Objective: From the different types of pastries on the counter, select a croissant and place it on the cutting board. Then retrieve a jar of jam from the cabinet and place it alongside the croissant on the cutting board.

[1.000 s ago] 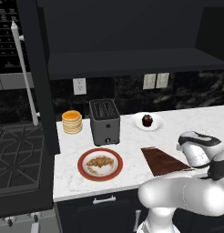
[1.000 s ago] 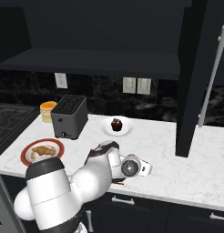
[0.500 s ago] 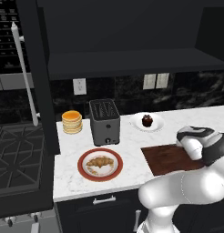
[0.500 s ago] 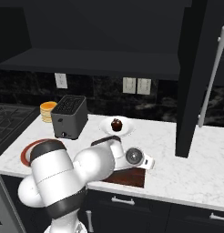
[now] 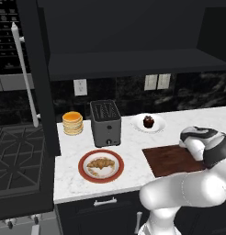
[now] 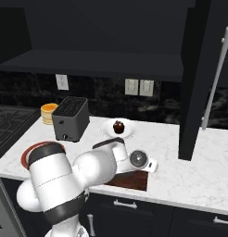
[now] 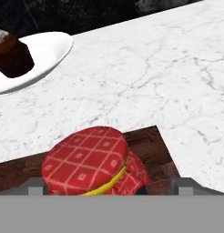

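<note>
Jam jar (image 7: 89, 160) seen over the cutting board's (image 7: 152, 148) far corner, flanked by the gripper (image 7: 108, 186).

The setting-down of the jar is judged to be in hand. Whether the fingers (image 7: 183, 184) clasp it or stand free cannot be told. The croissant (image 5: 101, 163) is seen on a red plate (image 5: 83, 174) at 9 o'clock of the board, so it is judged yet to be fetched. Counted: one jar, one croissant, one cupcake (image 7: 11, 53), one pancake stack (image 5: 72, 122).

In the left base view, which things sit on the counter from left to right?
Stack of pancakes → toaster → white plate with the cupcake → cutting board. The red-rimmed plate with the croissant lies nearer, overlapping pancakes and toaster sideways, so it is left out.
</note>
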Robot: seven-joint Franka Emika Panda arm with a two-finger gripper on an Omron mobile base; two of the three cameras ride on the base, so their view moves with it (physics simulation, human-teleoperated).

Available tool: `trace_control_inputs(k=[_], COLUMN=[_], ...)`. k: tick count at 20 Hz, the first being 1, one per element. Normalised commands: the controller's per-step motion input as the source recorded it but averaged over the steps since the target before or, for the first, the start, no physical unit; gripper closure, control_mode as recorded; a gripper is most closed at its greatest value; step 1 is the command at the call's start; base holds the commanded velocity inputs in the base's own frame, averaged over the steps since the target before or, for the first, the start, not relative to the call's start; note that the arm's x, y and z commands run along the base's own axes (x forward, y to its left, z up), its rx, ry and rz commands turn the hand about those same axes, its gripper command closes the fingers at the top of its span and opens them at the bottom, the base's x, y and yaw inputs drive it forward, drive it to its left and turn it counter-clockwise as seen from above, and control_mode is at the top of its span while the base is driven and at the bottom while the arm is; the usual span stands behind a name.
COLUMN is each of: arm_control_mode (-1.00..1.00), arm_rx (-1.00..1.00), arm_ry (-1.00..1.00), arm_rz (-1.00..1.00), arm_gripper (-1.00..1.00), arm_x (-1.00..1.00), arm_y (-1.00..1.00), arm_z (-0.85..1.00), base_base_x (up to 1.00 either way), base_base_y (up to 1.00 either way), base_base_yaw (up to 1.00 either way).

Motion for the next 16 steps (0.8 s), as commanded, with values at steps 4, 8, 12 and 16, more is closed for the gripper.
trace_control_inputs(k=[4, 8, 12, 16], arm_control_mode=[-1.0, -1.0, -1.0, -1.0], arm_rx=[0.0, 0.02, 0.03, 0.02], arm_ry=[-0.04, -0.02, 0.0, 0.0], arm_rz=[0.0, 0.0, 0.0, 0.0], arm_gripper=[-1.0, -1.0, -1.0, -1.0], arm_x=[-0.34, -0.19, -0.03, 0.0], arm_y=[0.0, 0.0, 0.0, 0.0], arm_z=[0.06, 0.29, 0.53, 0.6], base_base_x=[0.0, 0.0, 0.0, 0.0], base_base_y=[0.0, 0.0, 0.0, 0.0], base_base_yaw=[0.0, 0.0, 0.0, 0.0])
